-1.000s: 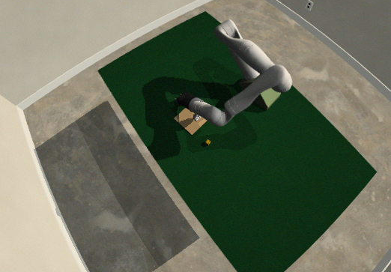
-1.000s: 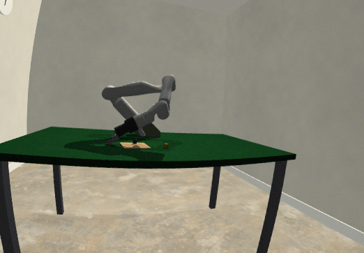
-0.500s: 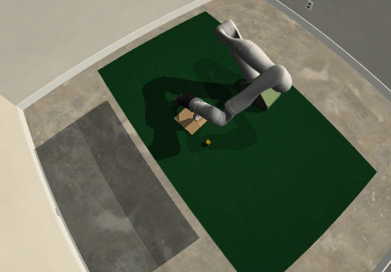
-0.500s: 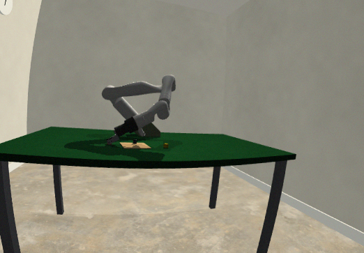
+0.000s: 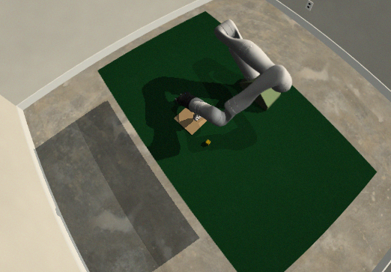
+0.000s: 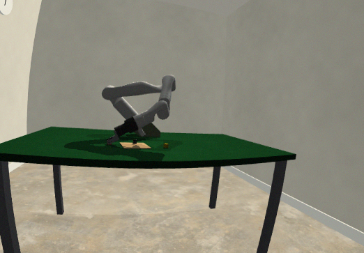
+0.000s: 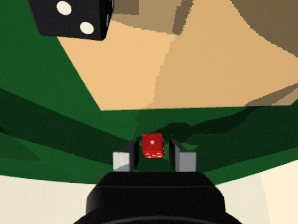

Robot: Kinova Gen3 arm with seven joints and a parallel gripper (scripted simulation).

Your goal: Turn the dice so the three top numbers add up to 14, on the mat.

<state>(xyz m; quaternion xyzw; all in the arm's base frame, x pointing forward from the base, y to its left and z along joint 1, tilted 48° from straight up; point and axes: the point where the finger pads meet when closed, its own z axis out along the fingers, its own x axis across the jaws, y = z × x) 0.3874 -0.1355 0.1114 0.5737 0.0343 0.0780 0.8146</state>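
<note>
A tan mat (image 5: 188, 127) (image 6: 143, 146) (image 7: 200, 63) lies flat on the green table. A black die (image 6: 134, 141) with white pips stands at the mat's edge; in the top view it is a small pale speck (image 5: 196, 118) beside my forearm. A small red die (image 7: 152, 145) lies on the green table top, off the mat. My gripper (image 7: 154, 150) (image 5: 176, 99) (image 6: 109, 141) is low at the table, open, with one finger on each side of the red die and a gap to each. A yellow die (image 5: 207, 141) (image 6: 166, 145) lies on the table, off the mat, to the mat's other side.
The arm's forearm (image 5: 210, 111) reaches low over the mat's far side. The arm's base block (image 5: 271, 98) stands behind it. The table's front edge (image 6: 146, 162) is well away from the mat.
</note>
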